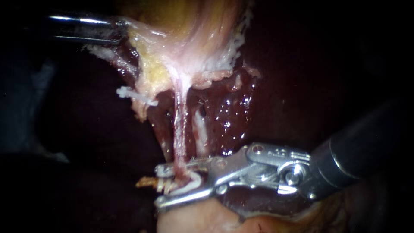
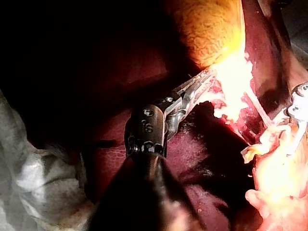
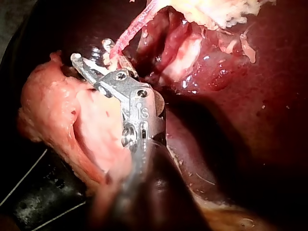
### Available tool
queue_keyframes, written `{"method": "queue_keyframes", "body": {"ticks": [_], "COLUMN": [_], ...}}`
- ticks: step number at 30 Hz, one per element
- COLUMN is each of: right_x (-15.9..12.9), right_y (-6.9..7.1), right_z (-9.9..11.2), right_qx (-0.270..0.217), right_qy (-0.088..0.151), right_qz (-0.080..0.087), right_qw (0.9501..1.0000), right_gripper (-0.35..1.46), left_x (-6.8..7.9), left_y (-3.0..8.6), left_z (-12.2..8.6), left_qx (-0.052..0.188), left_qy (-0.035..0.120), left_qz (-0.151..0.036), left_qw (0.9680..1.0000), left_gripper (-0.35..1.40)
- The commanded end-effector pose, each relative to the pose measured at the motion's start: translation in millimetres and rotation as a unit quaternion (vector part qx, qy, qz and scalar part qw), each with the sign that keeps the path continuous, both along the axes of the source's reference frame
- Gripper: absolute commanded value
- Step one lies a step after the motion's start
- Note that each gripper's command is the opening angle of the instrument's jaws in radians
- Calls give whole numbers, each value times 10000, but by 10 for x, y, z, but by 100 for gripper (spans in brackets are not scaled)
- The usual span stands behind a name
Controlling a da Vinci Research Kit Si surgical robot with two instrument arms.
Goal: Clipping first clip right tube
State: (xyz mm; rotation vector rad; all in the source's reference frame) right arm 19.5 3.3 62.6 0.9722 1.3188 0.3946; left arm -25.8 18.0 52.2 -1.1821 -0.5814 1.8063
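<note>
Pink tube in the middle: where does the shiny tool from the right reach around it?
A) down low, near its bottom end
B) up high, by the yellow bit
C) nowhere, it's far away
A: the right instrument straddles the tube at its lower end, well below the gallbladder.

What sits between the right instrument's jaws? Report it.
A thin pink tube runs down between the right instrument's open jaws, beside a white curved piece, possibly a clip. Where the tube ends beneath the lower jaw is covered by metal and pale tissue.
</note>
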Motion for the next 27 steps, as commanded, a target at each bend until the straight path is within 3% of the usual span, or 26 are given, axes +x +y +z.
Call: {"method": "queue_keyframes", "body": {"ticks": [1, 7, 12, 15, 27], "right_x": [0, -5, -8, -11, -14], "right_y": [1, 4, 6, 7, 6], "right_z": [1, 5, 7, 8, 9], "right_qx": [43, 343, 863, 1133, 1096], "right_qy": [-30, -159, -368, -481, -560], "right_qz": [7, 8, -21, -26, -54], "right_qw": [10000, 9993, 9956, 9924, 9924], "right_gripper": [29, -1, -35, -35, -35], "left_x": [0, 0, 0, 0, 0], "left_y": [0, 0, 0, 0, 0], "left_z": [0, 0, 0, 0, 0], "left_qx": [1, 1, 1, 1, 1], "left_qy": [-2, -2, -2, -2, -2], "left_qz": [2, 2, 2, 2, 2], "left_qw": [10000, 10000, 10000, 10000, 10000], "left_gripper": [-35, -35, -35, -35, -35]}}
